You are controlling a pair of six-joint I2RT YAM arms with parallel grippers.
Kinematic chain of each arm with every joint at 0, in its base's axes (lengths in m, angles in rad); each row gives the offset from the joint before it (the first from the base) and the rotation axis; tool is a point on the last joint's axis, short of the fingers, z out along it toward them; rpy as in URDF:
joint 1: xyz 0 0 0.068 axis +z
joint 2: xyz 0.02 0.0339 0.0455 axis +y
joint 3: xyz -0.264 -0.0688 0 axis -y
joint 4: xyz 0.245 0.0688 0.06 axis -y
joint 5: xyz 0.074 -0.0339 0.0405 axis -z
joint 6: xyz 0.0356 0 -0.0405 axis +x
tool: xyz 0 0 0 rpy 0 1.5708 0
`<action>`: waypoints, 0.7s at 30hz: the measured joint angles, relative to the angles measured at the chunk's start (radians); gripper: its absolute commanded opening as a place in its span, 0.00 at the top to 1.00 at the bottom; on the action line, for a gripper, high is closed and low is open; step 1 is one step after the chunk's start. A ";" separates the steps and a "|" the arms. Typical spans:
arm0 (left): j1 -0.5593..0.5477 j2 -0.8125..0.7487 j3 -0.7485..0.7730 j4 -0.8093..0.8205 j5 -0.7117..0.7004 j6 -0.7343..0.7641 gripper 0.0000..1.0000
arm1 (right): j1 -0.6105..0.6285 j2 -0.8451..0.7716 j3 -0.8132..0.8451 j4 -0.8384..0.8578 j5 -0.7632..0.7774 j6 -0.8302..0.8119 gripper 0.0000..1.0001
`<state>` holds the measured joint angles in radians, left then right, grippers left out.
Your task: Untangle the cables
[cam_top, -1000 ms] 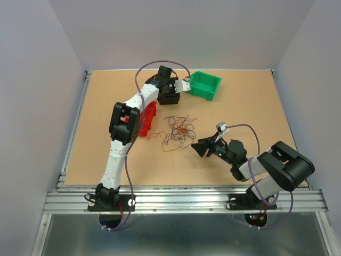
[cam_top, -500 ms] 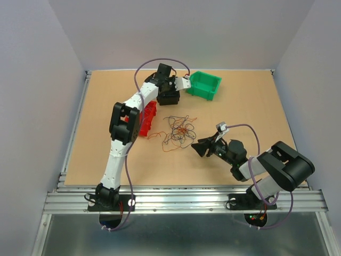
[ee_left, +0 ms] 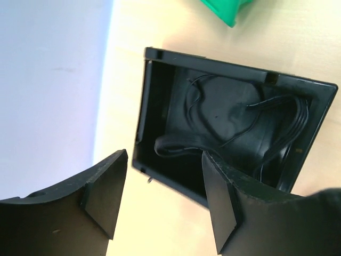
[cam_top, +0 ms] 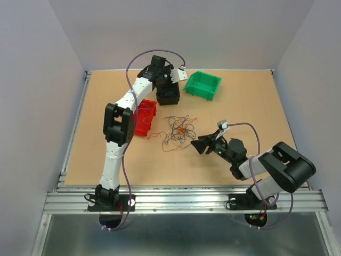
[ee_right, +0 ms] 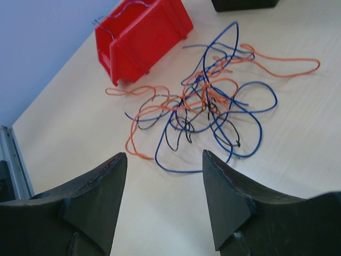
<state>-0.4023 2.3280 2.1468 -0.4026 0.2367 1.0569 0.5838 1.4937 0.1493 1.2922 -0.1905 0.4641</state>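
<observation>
The cables (cam_top: 178, 130) lie as a loose tangle of thin orange, blue and black wires (ee_right: 205, 104) on the table's middle. My right gripper (ee_right: 165, 208) is open just short of the tangle's near edge, with nothing between its fingers; from above it (cam_top: 201, 145) sits right of the tangle. My left gripper (ee_left: 165, 205) is open and empty above the near rim of a black bin (ee_left: 160, 106). A few thin black wires (ee_left: 234, 125) lie curled inside that bin.
A red bin (cam_top: 144, 117) stands left of the tangle with a thin wire at its rim (ee_right: 122, 10). The black bin (cam_top: 169, 96) sits behind the tangle and a green bin (cam_top: 203, 85) at the back right. Grey walls enclose the table.
My left gripper has gone from shut to open, and the left arm has risen over the black bin. The right gripper has stayed in place.
</observation>
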 measured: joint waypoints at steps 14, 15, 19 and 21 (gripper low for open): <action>0.005 -0.132 -0.062 -0.062 0.054 -0.030 0.38 | 0.000 -0.001 0.258 -0.076 0.074 -0.011 0.36; 0.005 -0.153 -0.088 -0.065 0.076 -0.039 0.38 | 0.000 0.009 0.285 -0.095 0.084 -0.016 0.36; 0.005 -0.303 -0.279 -0.029 0.173 -0.118 0.38 | 0.000 0.074 0.380 -0.190 0.129 -0.027 0.37; 0.002 -0.396 -0.399 0.047 0.202 -0.189 0.38 | 0.000 0.111 0.417 -0.236 0.156 -0.028 0.37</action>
<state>-0.4004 1.9320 1.7481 -0.3553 0.4385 0.8677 0.5838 1.6051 0.5659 1.0565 -0.0349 0.4362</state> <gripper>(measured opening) 0.621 0.632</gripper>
